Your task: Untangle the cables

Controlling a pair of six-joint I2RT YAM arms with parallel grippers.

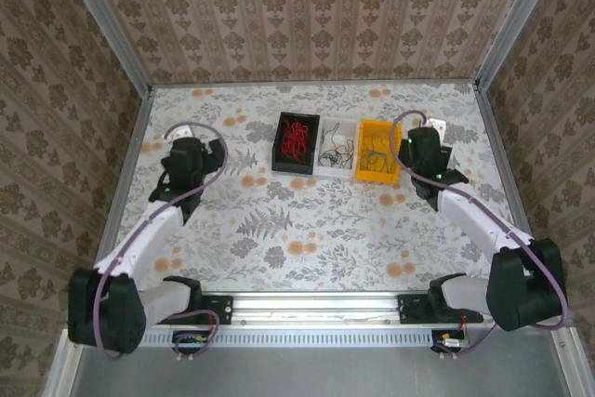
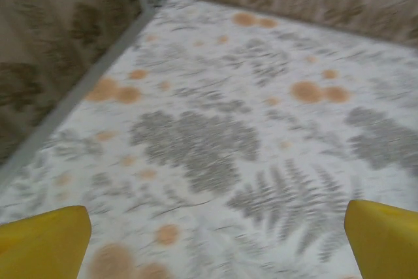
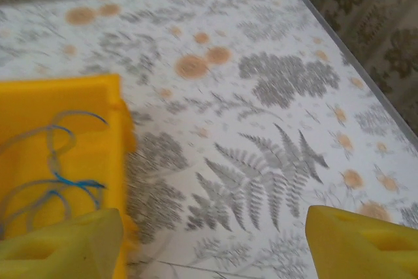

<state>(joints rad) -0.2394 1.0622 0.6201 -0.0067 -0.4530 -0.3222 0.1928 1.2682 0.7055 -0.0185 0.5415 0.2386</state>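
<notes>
The cables (image 1: 337, 150) lie in three small plastic bins lined left to right on the floral-patterned table (image 1: 307, 239). Bluish thin wires (image 3: 55, 161) coil loosely in the yellow plastic bin (image 1: 381, 124), dark thin wires (image 1: 333, 157) in the white bin (image 1: 339, 123) against its left side, and red thin wires (image 1: 296, 139) in the black bin (image 1: 294, 170) beyond that. The right hand (image 3: 209, 243), just right of the yellow plastic bin, is nearer, spread wide and empty. The left hand (image 2: 215, 236), even wider and empty, hangs well left of it.

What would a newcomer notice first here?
Three bins line the far middle of the table: a black bin of red cables, a white bin of dark cables, a yellow bin. The left gripper and the right gripper, beside the yellow bin, are open and empty.
</notes>
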